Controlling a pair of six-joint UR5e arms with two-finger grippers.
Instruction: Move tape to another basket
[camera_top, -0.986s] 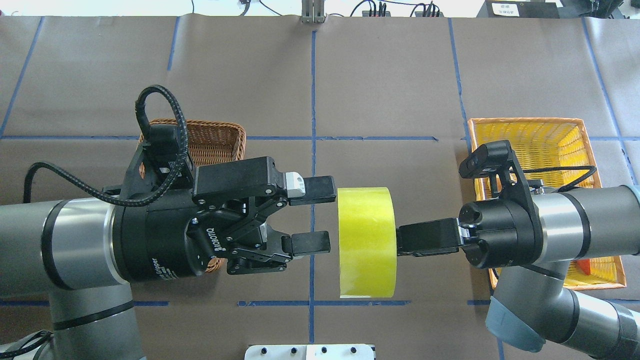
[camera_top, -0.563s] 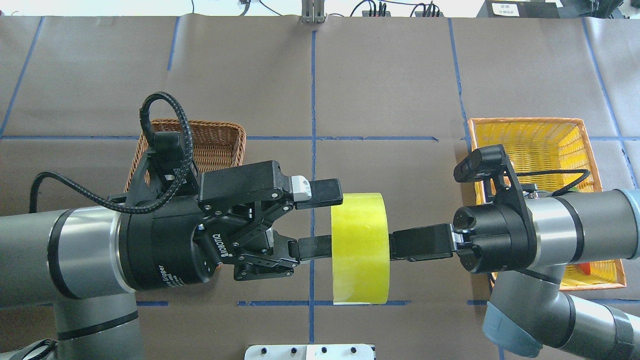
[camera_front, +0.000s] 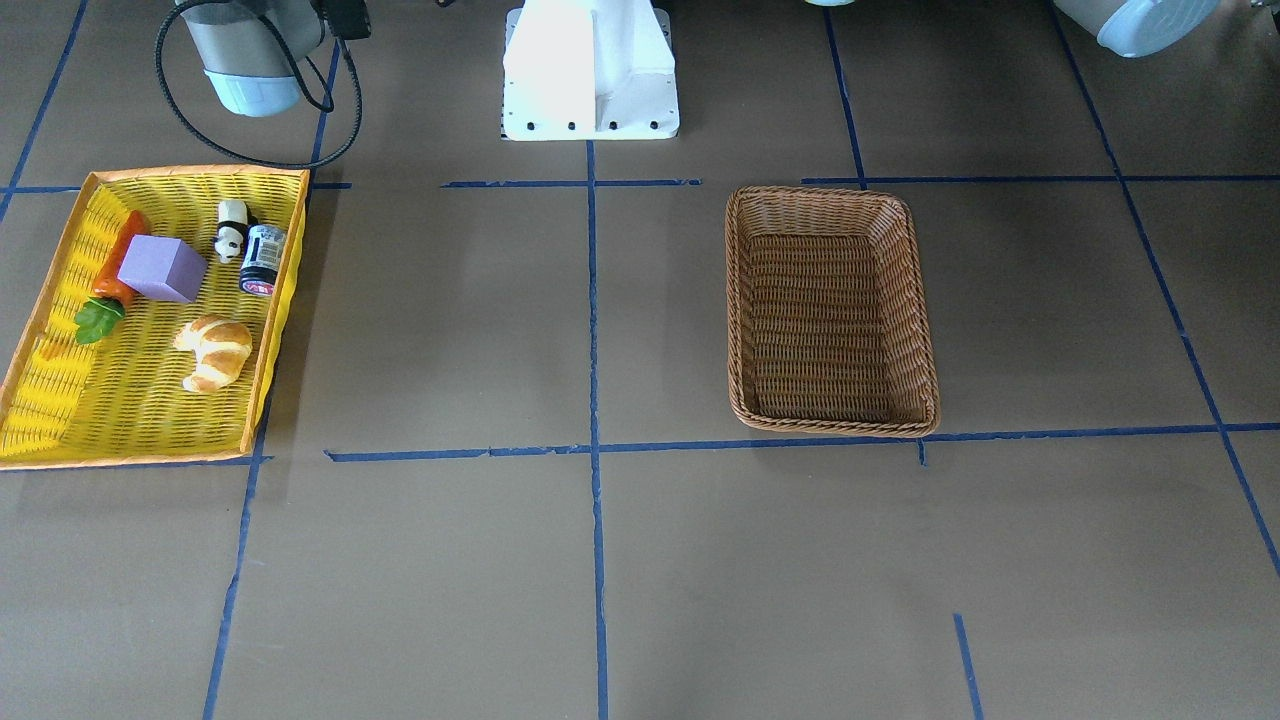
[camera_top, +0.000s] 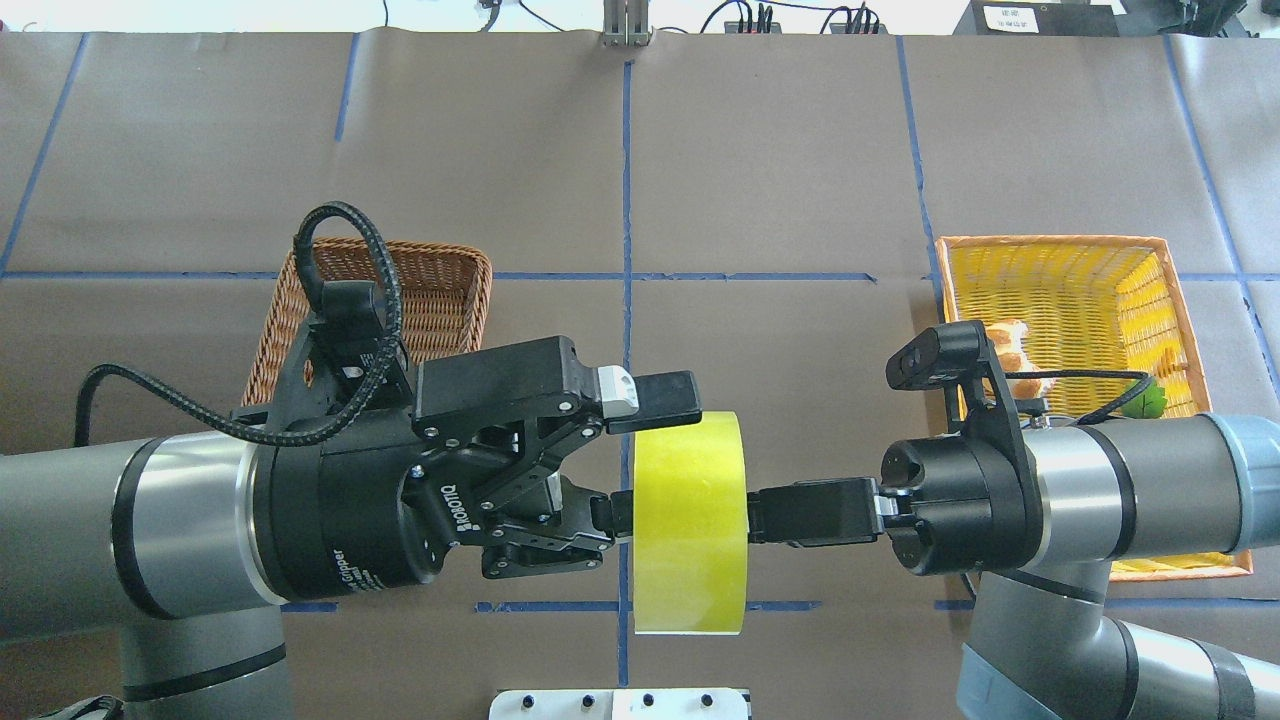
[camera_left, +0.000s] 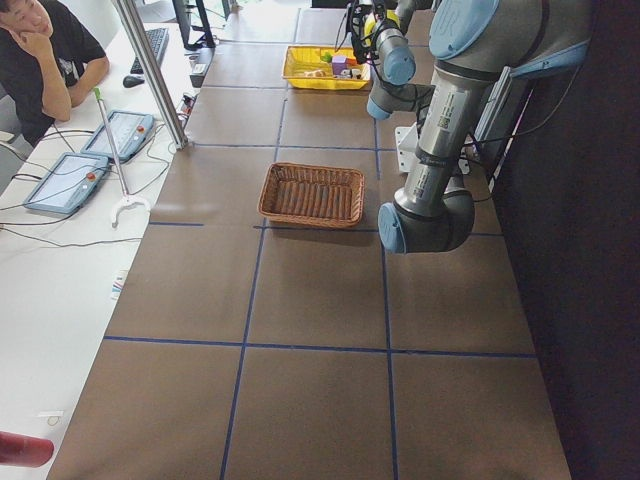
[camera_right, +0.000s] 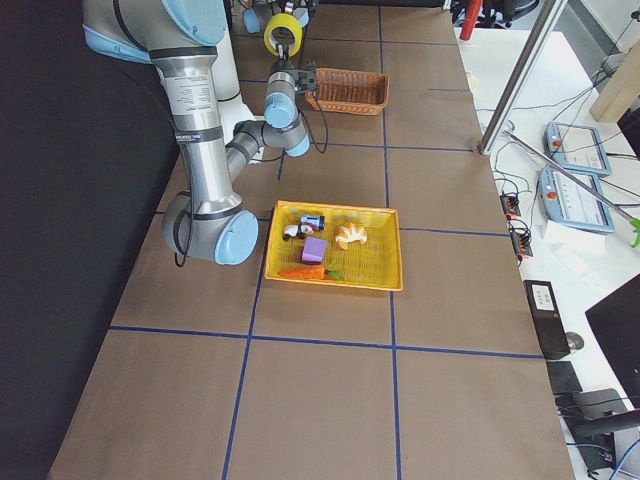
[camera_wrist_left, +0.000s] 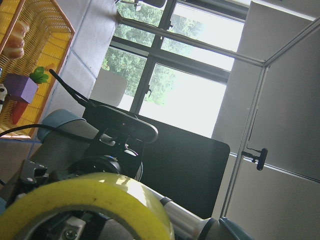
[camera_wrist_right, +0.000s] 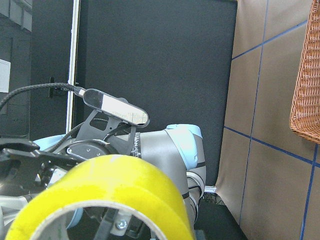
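The yellow-green tape (camera_top: 690, 520) hangs in the air over the table's near middle, held edge-on. My right gripper (camera_top: 762, 512) is shut on its wall from the right. My left gripper (camera_top: 640, 460) is open, with one finger (camera_top: 668, 398) outside the roll's far rim and the other finger (camera_top: 612, 514) at its left face, so the jaws straddle the tape's wall. The tape also shows in the left wrist view (camera_wrist_left: 95, 192), the right wrist view (camera_wrist_right: 120, 182) and the exterior right view (camera_right: 283, 30). The brown wicker basket (camera_top: 440, 265) stands empty (camera_front: 830, 205) behind my left wrist.
The yellow mesh tray (camera_front: 190, 172) on my right side holds a croissant (camera_front: 213, 351), a purple block (camera_front: 160, 268), a carrot (camera_front: 112, 275), a panda figure (camera_front: 231, 228) and a small can (camera_front: 262, 259). The white robot base (camera_front: 590, 70) is at the near edge. An operator (camera_left: 45, 55) sits beyond the table's far side.
The right gripper has carried the tape leftward. The left gripper has moved right, so its open fingers now straddle the roll's wall instead of standing clear of it.
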